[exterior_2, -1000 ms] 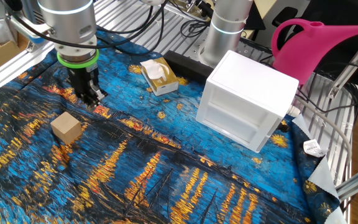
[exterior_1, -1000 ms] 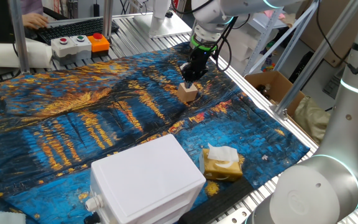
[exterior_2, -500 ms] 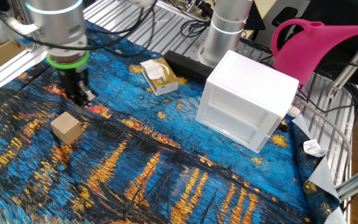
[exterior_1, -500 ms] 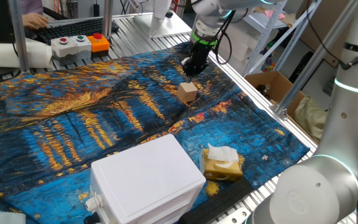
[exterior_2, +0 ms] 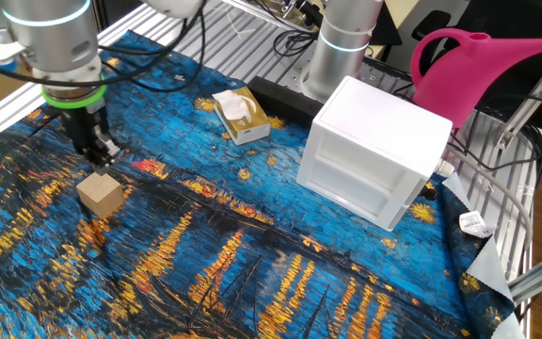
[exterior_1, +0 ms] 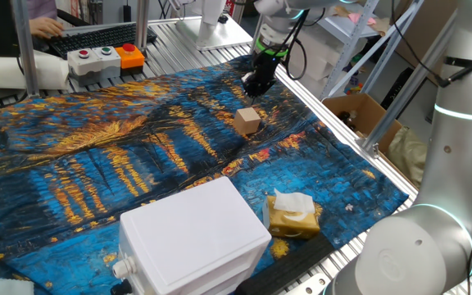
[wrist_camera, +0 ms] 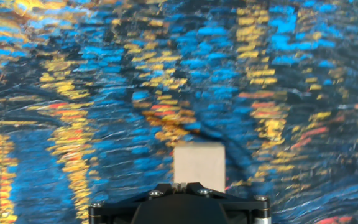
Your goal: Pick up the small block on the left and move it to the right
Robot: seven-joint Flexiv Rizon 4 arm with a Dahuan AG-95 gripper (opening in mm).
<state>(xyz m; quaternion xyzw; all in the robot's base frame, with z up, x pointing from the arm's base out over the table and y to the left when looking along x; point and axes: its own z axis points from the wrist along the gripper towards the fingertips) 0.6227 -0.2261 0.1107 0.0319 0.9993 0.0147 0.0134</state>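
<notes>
Your gripper (exterior_1: 252, 88) is hanging with fingers clenched together, grasping nothing, pointing down at cloth. Small block (exterior_1: 247, 121) is sitting free on blue-and-gold painted cloth (exterior_1: 97, 156), just beside fingertips, not touching them. In other fixed view, gripper (exterior_2: 103, 158) is hovering just above and behind small block (exterior_2: 100, 196). In hand view, small block (wrist_camera: 199, 165) is showing just past gripper body. White box (exterior_2: 374, 151) and tissue packet (exterior_2: 240, 115) are lying well apart from it.
</notes>
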